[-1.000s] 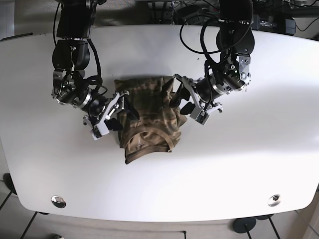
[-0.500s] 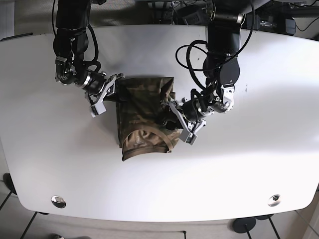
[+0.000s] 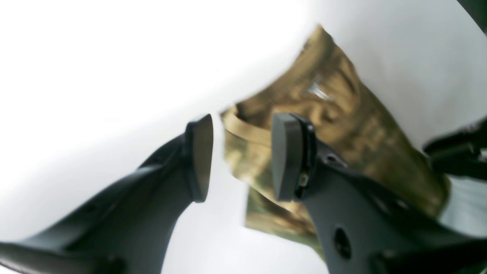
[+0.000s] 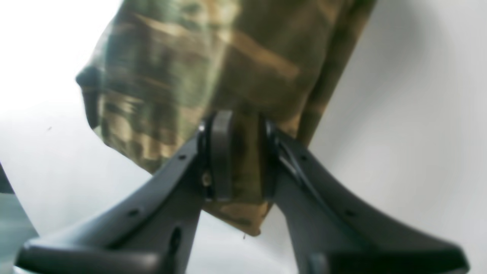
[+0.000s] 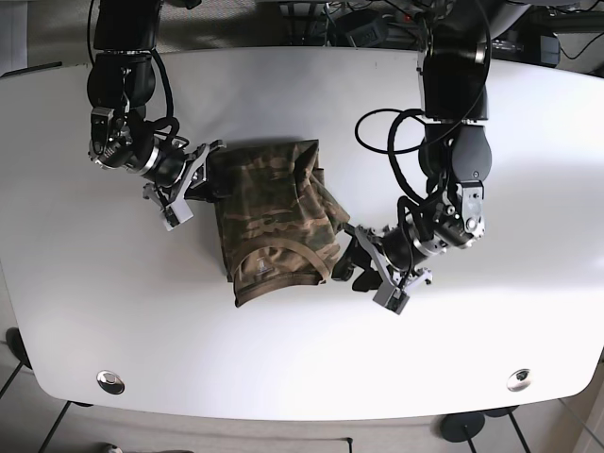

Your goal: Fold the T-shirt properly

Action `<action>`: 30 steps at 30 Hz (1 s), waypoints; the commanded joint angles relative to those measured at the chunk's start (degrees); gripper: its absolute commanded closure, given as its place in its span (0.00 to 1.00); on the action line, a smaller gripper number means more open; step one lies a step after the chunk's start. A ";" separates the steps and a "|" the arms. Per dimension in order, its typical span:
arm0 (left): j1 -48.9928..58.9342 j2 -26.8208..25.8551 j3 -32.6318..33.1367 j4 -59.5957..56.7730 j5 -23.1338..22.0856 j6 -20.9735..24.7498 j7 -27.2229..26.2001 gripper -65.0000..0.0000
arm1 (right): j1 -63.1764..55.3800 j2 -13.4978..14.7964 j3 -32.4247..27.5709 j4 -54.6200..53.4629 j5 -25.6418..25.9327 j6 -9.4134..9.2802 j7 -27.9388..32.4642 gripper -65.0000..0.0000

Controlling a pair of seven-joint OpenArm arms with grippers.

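Camouflage cotton in greens and browns, the T-shirt (image 5: 274, 219) lies in a loosely folded bundle on the white tabletop (image 5: 302, 359), a little left of centre in my base view. Its ribbed neckline faces the near edge and the squarer end points toward the arm mounts.

My right tool (image 4: 243, 156) is at the far left corner of the bundle. Through the right wrist camera I see both pads (image 4: 222, 152) pressed in close with a thick fold of the fabric pinched between them, cloth hanging out above and below the grip. In the base view that tool (image 5: 200, 179) sits right against the shirt's left edge.

My left tool (image 3: 239, 156) is partly open. In the left wrist camera one pad (image 3: 283, 154) overlaps the cloth near the tan neckband, while the other (image 3: 199, 152) stands over bare tabletop just beside the shirt's edge, with clear space between them. I cannot tell whether the pad over the cloth touches it, but nothing is gripped. From the base view this tool (image 5: 354, 264) is just off the bundle's near right corner, close to the collar end.

The wrist pictures are soft, so finer creases in the shirt are not readable.
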 commanded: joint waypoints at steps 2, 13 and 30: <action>5.89 3.21 0.80 7.49 -1.01 -0.50 -0.03 0.63 | 2.31 -1.77 0.34 4.03 0.76 0.54 0.75 0.84; 16.53 3.65 7.92 9.25 -0.92 -0.50 -0.12 0.63 | 16.02 -3.44 -0.10 -22.60 0.67 0.54 5.59 0.84; 16.97 -1.98 1.68 13.21 -1.09 -0.59 -2.76 0.63 | 15.85 1.04 -0.27 -10.56 1.20 0.54 0.84 0.84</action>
